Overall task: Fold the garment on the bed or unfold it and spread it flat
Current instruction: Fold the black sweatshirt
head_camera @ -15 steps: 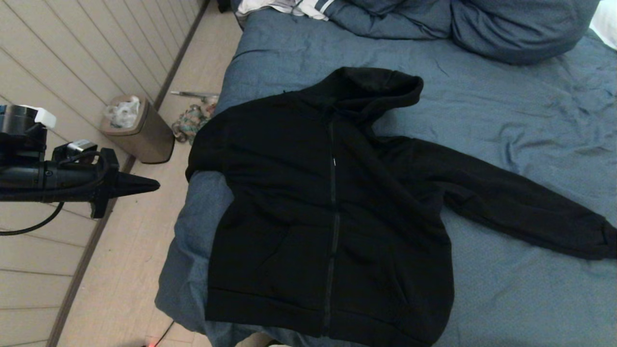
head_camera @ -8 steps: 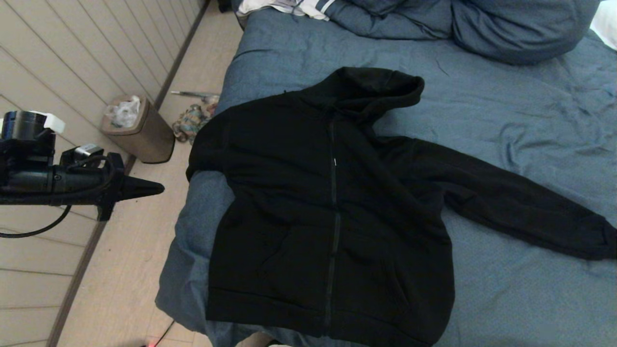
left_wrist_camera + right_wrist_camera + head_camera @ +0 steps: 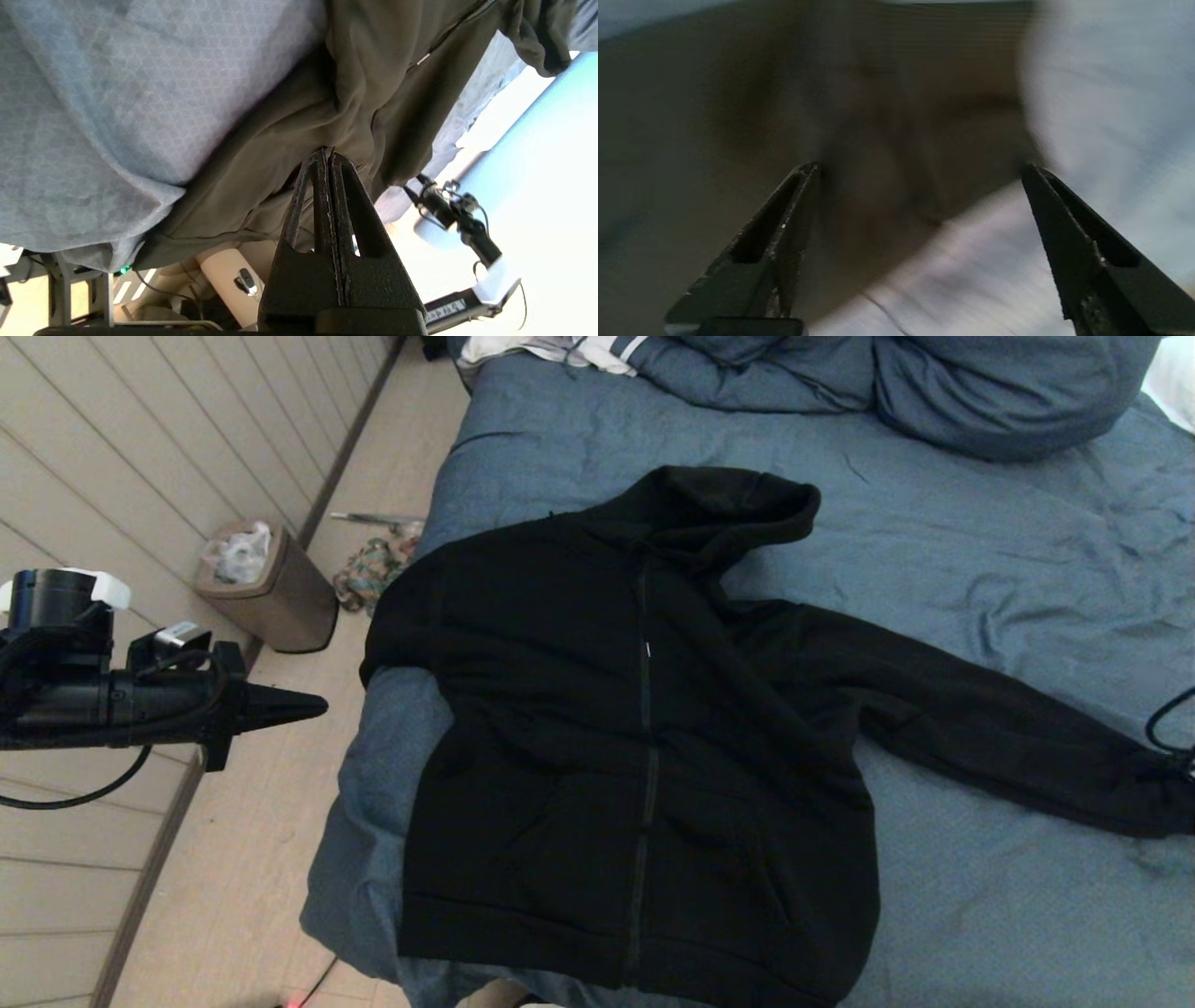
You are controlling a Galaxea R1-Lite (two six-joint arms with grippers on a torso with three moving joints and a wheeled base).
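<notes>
Here, garment: one black zip hoodie, thick and soft, lying face-up near the bed's left edge — one sleeve stretching rightward.
Left gripper: hovering over the floor, fingers pressed together, gripping nothing.
Right gripper: partly showing at the head view's right edge — fingers spread wide above a ribbed cuff.

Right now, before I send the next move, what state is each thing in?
garment: front up on the bed, zipped, hood up top, one sleeve stretched out to the robot's right.
bed: blue cover wrinkled, pillows at the head.
left tool: shut, empty, off the bed's left side over the floor.
right tool: open, at the outstretched sleeve's cuff.
trash bin: upright on the floor, lined.
</notes>
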